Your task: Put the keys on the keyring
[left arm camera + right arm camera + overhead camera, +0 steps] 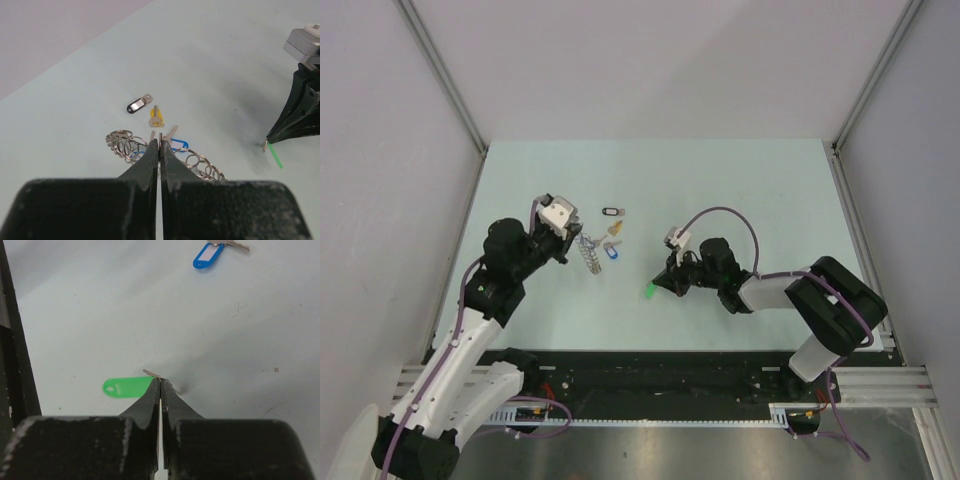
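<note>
The keyring [123, 144] is a floppy silver chain of small loops held up above the pale table; it also shows in the top view [590, 256]. My left gripper [160, 141] is shut, pinching the keyring's middle, with loops spreading to either side of the fingers. My right gripper [160, 381] is shut on the metal end of the green-tagged key [125, 387], low over the table; the gripper [665, 284] and the green tag [648, 291] also show in the top view. The blue-tagged key [178, 144], the yellow-tagged key [156, 118] and the black-tagged key [137, 105] lie loose just beyond the keyring.
The pale green table [740, 200] is walled by grey panels at the back and sides. The right gripper's black fingers [295, 120] show at the right of the left wrist view, about a hand's width from the keyring. The blue-tagged key [207, 255] lies far ahead in the right wrist view.
</note>
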Tool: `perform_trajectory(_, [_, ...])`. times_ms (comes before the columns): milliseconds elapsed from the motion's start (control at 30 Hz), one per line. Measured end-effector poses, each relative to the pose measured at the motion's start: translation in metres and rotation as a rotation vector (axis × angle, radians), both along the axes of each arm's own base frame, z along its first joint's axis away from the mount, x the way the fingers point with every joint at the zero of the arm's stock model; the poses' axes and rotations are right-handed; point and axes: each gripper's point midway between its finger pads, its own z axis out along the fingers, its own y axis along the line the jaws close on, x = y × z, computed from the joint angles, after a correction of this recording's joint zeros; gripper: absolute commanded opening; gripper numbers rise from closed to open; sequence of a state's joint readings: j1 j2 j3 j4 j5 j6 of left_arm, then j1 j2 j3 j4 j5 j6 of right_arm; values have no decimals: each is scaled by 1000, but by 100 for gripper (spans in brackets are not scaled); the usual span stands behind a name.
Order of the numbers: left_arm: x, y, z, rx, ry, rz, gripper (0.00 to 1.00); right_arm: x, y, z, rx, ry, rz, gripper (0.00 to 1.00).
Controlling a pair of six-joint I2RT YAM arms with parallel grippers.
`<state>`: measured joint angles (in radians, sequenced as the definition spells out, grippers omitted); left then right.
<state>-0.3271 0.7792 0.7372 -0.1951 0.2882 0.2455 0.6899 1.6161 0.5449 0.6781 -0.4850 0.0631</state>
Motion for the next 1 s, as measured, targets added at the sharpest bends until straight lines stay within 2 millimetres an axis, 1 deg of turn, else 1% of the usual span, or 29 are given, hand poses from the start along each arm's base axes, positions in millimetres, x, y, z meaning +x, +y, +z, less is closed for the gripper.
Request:
perform_trajectory(133, [2,7,4,3,-18,41,1,4,4,-1,-52,-28,-2,2])
perform_trajectory(200, [3,9,5,4,-24,51,0,9,9,0,-79,-48,-3,3])
perform_trajectory(300, [3,11,6,5,-30,66,0,10,15,-3,-114,-64,-1,5])
perform_trajectory(500, [4,14,7,6,-38,82,1,11,19,-24,-204,-34,6,8])
perform_trajectory(633, [5,16,8,8,-39,93,0,14,25,-31,-255,-24,13,10])
perform_trajectory(733, [6,17,7,10,-40,99,0,12,25,-33,-285,-11,8,16])
perform_trajectory(767, [6,17,7,10,-40,100,0,11,24,-34,-299,-3,4,21])
perform_trajectory(833, [6,17,7,10,-40,101,1,9,19,-39,-332,18,-6,26])
perform_trajectory(867, [6,17,7,10,-40,101,0,9,18,-39,-341,23,-11,30])
perform_trajectory(1000, [6,17,8,9,-42,101,0,12,10,-33,-408,54,-46,36])
